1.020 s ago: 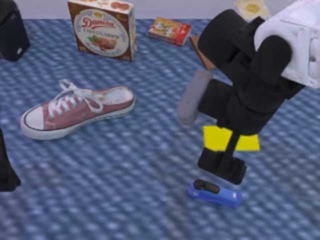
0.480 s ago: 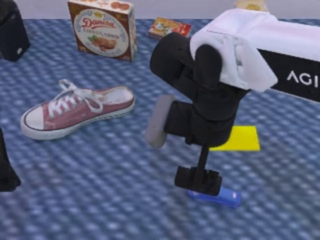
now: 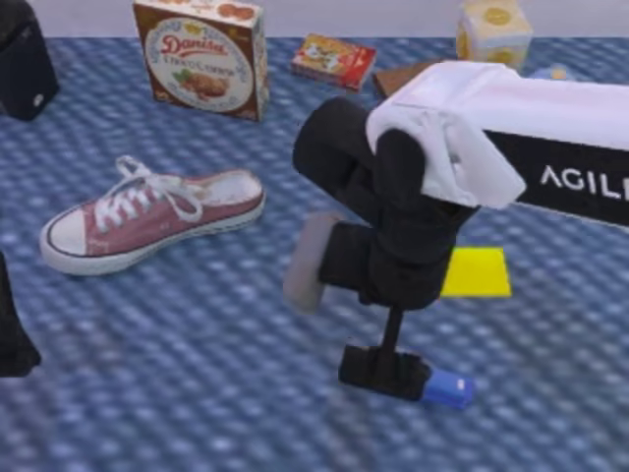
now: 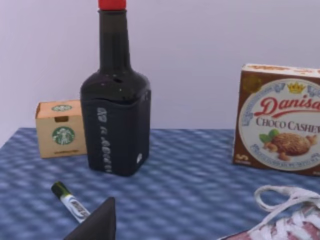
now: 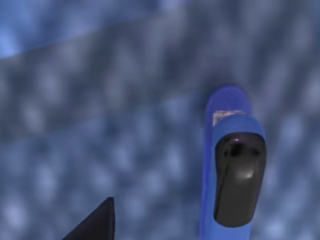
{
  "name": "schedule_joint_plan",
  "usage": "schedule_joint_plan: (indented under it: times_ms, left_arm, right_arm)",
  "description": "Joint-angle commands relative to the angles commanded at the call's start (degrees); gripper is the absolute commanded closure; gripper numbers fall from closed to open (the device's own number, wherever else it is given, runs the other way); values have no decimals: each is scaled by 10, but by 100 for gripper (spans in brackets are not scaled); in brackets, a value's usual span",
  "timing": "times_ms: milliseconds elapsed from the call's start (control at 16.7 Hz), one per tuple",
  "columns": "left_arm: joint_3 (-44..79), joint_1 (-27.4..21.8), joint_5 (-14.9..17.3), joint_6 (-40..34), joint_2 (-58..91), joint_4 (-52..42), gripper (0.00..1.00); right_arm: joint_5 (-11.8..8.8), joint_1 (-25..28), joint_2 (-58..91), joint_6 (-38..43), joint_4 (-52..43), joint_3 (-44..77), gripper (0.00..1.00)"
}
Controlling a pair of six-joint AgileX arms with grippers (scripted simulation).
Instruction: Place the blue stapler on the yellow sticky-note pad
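The blue stapler [image 3: 448, 389] lies near the table's front, right of the middle, and only its right end shows in the top view. My right gripper [image 3: 385, 372] hangs open directly over its left part. The right wrist view shows the stapler [image 5: 231, 125] with its black oval top piece close below, and one dark fingertip [image 5: 97, 225] to its side, apart from it. The yellow sticky-note pad [image 3: 478, 272] lies flat just behind the stapler, its left part hidden under my right arm. My left arm [image 3: 12, 334] is parked at the left edge, one fingertip [image 4: 97, 222] showing, nothing held.
A pink sneaker [image 3: 147, 216] lies at the left. A Danisa box [image 3: 203, 57], a small red box [image 3: 332, 59], a brown board [image 3: 398, 77] and a yellow cube box [image 3: 491, 29] line the back. A dark bottle [image 4: 116, 100], a Starbucks box [image 4: 61, 128] and a marker [image 4: 70, 200] stand far left.
My right arm has swung left and lowered. Its gripper moved from just behind the stapler to over the stapler's left part, hiding the black top piece in the top view.
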Motion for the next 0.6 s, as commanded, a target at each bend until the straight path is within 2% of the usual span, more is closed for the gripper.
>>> schedule_joint_plan:
  times_ms: [300, 600]
  left_arm:
    - [0, 0, 0, 0, 0, 0, 0]
    - [0, 0, 0, 0, 0, 0, 0]
  right_arm:
    - [0, 2, 39, 2, 125, -82, 0]
    - [0, 2, 46, 2, 142, -95, 0]
